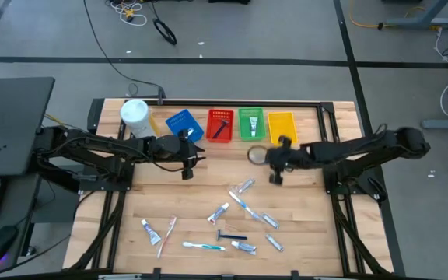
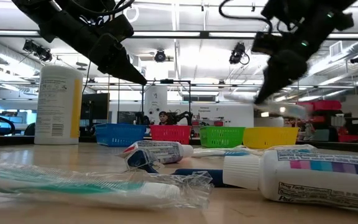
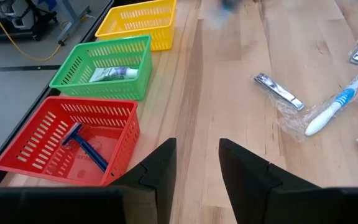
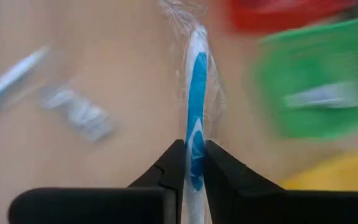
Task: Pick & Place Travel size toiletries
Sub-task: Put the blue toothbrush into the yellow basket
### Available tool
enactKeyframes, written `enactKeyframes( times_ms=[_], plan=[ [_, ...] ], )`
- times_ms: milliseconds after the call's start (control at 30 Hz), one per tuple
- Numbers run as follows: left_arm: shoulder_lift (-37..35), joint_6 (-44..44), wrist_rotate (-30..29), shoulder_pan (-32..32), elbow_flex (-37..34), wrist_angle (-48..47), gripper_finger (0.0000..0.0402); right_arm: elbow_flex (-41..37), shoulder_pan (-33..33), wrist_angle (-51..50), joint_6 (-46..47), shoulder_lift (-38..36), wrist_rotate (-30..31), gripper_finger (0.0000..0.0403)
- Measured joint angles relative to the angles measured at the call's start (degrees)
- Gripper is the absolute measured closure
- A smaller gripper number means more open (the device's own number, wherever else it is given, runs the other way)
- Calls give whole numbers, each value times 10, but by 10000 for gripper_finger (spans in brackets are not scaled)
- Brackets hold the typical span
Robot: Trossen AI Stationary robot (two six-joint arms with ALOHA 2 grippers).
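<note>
My right gripper [image 1: 274,177] is above the table in front of the green basket [image 1: 251,123]. It is shut on a white-blue toothbrush in a clear wrapper [image 4: 196,87]. My left gripper [image 1: 187,173] is open and empty [image 3: 197,168], above bare table in front of the blue basket [image 1: 183,124]. A dark blue razor [image 3: 86,146] lies in the red basket [image 3: 39,134]. A toothpaste tube [image 3: 114,74] lies in the green basket. Several more tubes, toothbrushes and a razor [image 1: 232,236] lie on the near half of the table. My right gripper pinches the wrapped toothbrush's handle [image 4: 196,149] between its two fingers. The toothbrush runs along the fingers and sticks out forward past their tips. In the low view the toothbrush [image 2: 284,110] is lifted clear of the table, roughly level.
Blue, red, green and yellow [image 1: 281,127] baskets stand in a row at the far edge, with a large white canister [image 1: 136,117] to their left. A wrapped toothbrush [image 3: 328,112] and a silver item [image 3: 278,90] lie near my left gripper. A person [image 2: 163,116] shows in the room behind.
</note>
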Motion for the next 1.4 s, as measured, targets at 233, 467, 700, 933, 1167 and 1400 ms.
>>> enactKeyframes(
  times_ms=[233,467,700,933,1167,1400],
  plan=[
    [0,0,0,0,0,0,274,25,-64,25,-31,-33,262,357],
    [0,2,0,0,0,0,274,25,-190,34,17,-24,200,358],
    [0,2,0,0,0,-1,274,-25,-264,116,27,-2,146,358],
    [0,16,0,0,0,0,274,-90,-296,212,22,20,174,358],
    [0,17,0,0,0,0,274,-120,-317,303,19,42,92,358],
    [0,17,0,0,0,-1,274,-120,-319,275,19,55,78,357]
  ],
)
